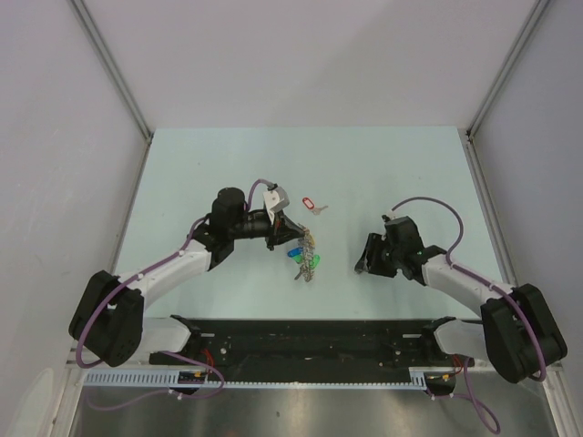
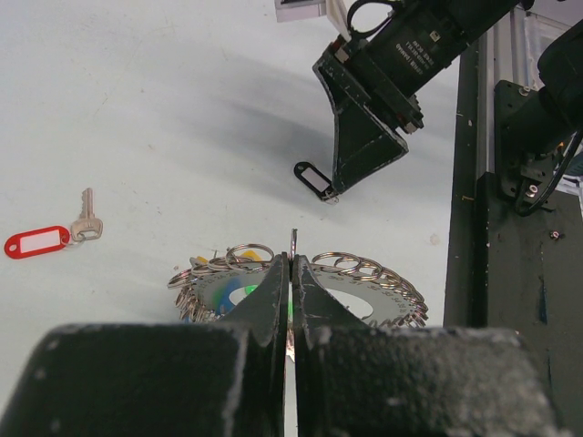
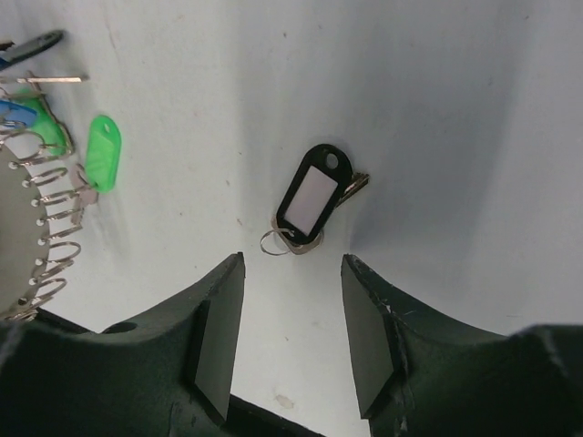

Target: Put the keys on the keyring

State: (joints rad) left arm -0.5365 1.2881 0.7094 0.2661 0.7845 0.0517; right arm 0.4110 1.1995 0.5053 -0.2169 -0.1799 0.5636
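A pale green tabletop [image 1: 228, 164] with grey walls on three sides carries everything. Near its middle is the large thin grey metal disc keyring [image 2: 293, 244], its rim crowded with small silver split loops [image 2: 364, 269] that fan out to both sides. The left gripper [image 2: 291, 273] is pinched tight on the keyring, jaws together. A green plastic tag [image 3: 103, 153] and a blue plastic tag [image 3: 14, 114] hang on the keyring. They are plain in the right wrist view but mostly hidden behind the fingers in the left wrist view.

A small silver key with a red oblong tag [image 2: 36, 242] lies flat on the far side of the keyring, well apart from it, with nothing around it. A small silver key with a black oblong tag [image 3: 310, 198] lies flat just ahead of the right gripper [image 3: 291, 266], whose jaws stand apart with nothing between them. In the top view that gripper's body covers most of this key. The left wrist view shows only its black tag just beside a fingertip, and whether they touch I cannot tell
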